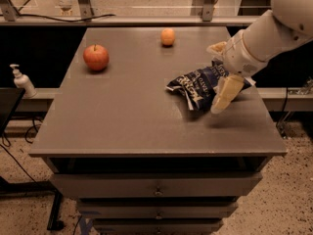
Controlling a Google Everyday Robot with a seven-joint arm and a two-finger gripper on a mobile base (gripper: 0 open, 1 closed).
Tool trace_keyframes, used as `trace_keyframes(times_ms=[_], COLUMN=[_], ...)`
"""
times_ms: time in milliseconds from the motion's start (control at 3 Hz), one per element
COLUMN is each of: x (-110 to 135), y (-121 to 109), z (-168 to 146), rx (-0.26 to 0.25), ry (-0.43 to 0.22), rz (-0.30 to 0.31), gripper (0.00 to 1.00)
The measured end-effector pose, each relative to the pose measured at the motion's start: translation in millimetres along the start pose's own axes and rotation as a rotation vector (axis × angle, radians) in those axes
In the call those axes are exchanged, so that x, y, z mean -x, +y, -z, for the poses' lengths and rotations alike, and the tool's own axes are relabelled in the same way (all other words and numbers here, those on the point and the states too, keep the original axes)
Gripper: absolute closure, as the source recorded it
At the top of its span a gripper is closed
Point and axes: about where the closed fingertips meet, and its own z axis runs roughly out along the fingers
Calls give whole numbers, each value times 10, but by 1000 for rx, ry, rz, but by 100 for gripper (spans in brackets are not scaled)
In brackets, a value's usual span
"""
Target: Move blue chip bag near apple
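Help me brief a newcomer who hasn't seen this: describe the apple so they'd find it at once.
On the grey table, look to the far left, away from the gripper, open at the blue chip bag on the right. The apple is the round red fruit with a short stem, bigger and redder than the small orange fruit farther back.

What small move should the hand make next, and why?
Probably lower and close on the bag: the hand hangs over one end of the blue bag, fingers apart on either side, and the apple lies far across the table.
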Motion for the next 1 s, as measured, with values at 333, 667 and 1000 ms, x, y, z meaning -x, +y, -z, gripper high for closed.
trace_keyframes(times_ms=[333,667,1000], x=[-64,-83,-5], y=[-117,-149,-237], z=[-211,-337,-340], rx=[4,11,4], ry=[-9,-16,-31], rz=[11,17,25], gripper=[18,41,65])
